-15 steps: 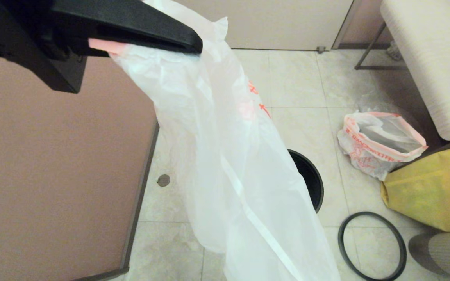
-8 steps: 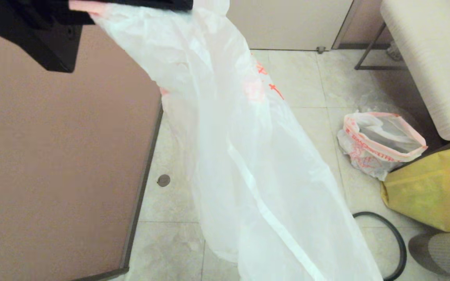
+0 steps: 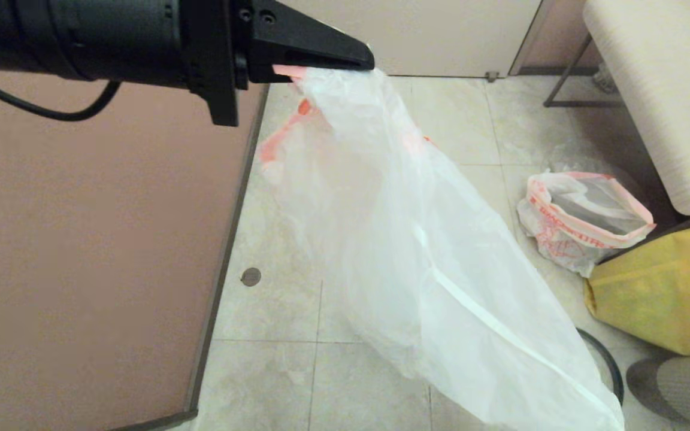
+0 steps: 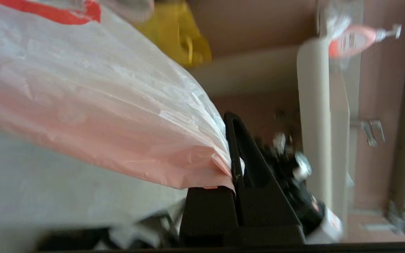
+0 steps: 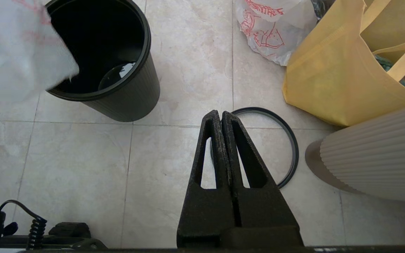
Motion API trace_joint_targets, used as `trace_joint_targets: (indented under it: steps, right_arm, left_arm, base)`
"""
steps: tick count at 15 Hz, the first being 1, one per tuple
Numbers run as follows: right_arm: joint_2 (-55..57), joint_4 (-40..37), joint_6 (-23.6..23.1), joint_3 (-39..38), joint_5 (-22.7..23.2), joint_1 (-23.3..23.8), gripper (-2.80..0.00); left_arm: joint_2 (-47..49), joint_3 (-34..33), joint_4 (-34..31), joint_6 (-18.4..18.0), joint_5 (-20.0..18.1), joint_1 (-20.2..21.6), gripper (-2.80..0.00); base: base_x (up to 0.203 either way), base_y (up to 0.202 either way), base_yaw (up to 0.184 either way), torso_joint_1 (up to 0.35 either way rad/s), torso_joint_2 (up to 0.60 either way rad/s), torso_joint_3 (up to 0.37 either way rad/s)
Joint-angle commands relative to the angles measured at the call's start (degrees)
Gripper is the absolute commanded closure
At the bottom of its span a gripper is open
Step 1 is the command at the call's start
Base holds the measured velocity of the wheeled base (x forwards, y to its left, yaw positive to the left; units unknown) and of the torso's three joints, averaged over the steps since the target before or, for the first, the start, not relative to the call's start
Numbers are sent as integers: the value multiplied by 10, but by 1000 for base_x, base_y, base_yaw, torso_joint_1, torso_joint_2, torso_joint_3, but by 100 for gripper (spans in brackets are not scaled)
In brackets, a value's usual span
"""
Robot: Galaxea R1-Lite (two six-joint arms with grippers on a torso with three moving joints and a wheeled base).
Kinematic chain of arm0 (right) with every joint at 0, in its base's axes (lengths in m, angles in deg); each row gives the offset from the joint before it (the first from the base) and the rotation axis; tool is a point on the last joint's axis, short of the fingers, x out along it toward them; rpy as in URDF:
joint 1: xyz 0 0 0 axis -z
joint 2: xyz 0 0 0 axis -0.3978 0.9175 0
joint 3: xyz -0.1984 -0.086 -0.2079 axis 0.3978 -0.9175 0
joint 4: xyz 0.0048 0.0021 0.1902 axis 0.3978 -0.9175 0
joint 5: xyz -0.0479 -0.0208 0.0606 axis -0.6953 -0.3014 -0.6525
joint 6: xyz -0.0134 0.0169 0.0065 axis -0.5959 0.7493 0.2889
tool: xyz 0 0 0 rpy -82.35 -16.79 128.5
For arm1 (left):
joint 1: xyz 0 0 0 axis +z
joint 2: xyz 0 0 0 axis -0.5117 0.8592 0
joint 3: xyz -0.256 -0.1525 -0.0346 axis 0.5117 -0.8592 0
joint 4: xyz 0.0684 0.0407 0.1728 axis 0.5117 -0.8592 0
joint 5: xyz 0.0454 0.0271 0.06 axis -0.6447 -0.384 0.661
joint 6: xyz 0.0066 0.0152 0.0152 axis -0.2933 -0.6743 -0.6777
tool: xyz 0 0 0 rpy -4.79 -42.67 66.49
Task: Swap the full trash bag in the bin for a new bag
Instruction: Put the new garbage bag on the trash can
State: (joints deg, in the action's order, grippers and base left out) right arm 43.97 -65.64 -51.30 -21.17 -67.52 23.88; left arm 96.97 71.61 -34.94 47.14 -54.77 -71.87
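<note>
Pale marbled tile floor [image 3: 273, 311], brown partition at left. Left gripper [image 3: 345, 63] raised high, clamped on the new bag [image 3: 429, 269], draped toward the bin [image 5: 111, 70]. Hoop [image 5: 287, 140] on tile; full trash bag [image 3: 578, 218] beside yellow bag [image 3: 662, 287]. Right gripper [image 5: 220, 117] pressed together, empty.

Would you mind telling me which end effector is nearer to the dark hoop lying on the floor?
Right. The right end effector, fingers shut and empty, hangs just above the hoop. The left end effector is raised high, pinching the new bag.
</note>
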Motion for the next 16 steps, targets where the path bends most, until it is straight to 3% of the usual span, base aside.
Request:
trace_joint_targets:
  steps: [1, 3, 9, 13, 14, 16]
  right_arm:
    - [0, 0, 0, 0, 0, 0, 0]
    - [0, 0, 0, 0, 0, 0, 0]
    - [0, 0, 0, 0, 0, 0, 0]
    - [0, 0, 0, 0, 0, 0, 0]
    - [0, 0, 0, 0, 0, 0, 0]
    - [1, 0, -6, 0, 3, 0, 0]
  left_arm:
    - [24, -28, 105, 1, -1, 1, 0]
    - [61, -35, 150, 1, -1, 2, 0]
    - [157, -8, 170, -3, 0, 15, 0]
    - [203, 26, 194, -41, 2, 25, 0]
    - [218, 38, 198, -45, 10, 23, 0]
    - [250, 45, 206, -79, 71, 12, 0]
  base:
    - [0, 0, 0, 0, 0, 0]
    - [0, 0, 0, 0, 0, 0]
    - [0, 0, 0, 0, 0, 0]
    - [0, 0, 0, 0, 0, 0]
    - [0, 0, 0, 0, 0, 0]
    - [0, 0, 0, 0, 0, 0]
